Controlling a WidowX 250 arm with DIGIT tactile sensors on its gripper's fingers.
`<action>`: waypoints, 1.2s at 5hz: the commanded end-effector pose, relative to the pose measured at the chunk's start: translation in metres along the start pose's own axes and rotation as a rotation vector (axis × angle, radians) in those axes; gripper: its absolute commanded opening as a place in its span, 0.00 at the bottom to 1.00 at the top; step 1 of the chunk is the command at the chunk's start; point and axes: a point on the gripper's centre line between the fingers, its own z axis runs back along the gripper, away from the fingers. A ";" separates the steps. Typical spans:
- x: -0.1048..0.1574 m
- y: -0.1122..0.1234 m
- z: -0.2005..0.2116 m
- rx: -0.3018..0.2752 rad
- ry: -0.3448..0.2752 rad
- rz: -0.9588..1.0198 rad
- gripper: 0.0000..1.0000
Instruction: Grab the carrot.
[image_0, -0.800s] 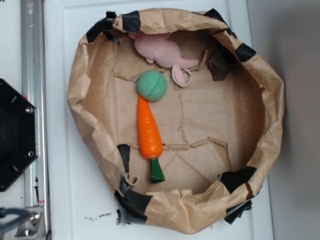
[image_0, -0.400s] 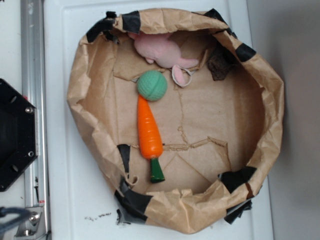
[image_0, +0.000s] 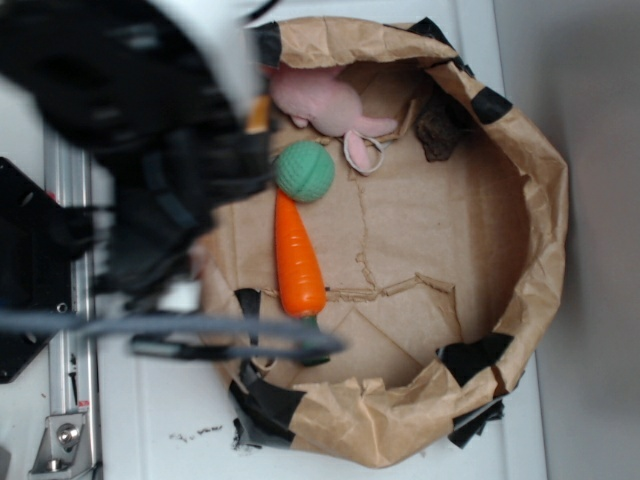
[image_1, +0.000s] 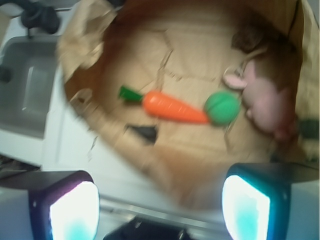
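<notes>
The orange carrot (image_0: 298, 260) lies on the floor of the brown paper bag (image_0: 540, 180), its tip touching the green ball (image_0: 304, 170). A blurred cable crosses its green stem end. My arm (image_0: 150, 150) is a dark blur over the bag's left rim, left of the carrot. In the wrist view the carrot (image_1: 175, 107) lies well ahead of my gripper (image_1: 160, 210), stem to the left. The gripper is open; its two fingers (image_1: 72, 210) stand far apart with nothing between them.
A pink plush toy (image_0: 320, 98) lies at the bag's far side behind the ball. The bag's crumpled walls (image_1: 80, 45) ring the carrot, patched with black tape. A metal rail (image_0: 65, 400) and a black base (image_0: 25, 290) sit at the left.
My arm has swung into the exterior view from the left and now covers the bag's left rim. The carrot, the ball and the plush have not moved.
</notes>
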 end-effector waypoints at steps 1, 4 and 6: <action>0.024 0.000 -0.069 0.050 0.063 -0.279 1.00; 0.030 0.013 -0.115 0.074 0.067 -0.360 1.00; 0.013 -0.006 -0.148 0.142 0.055 -0.574 1.00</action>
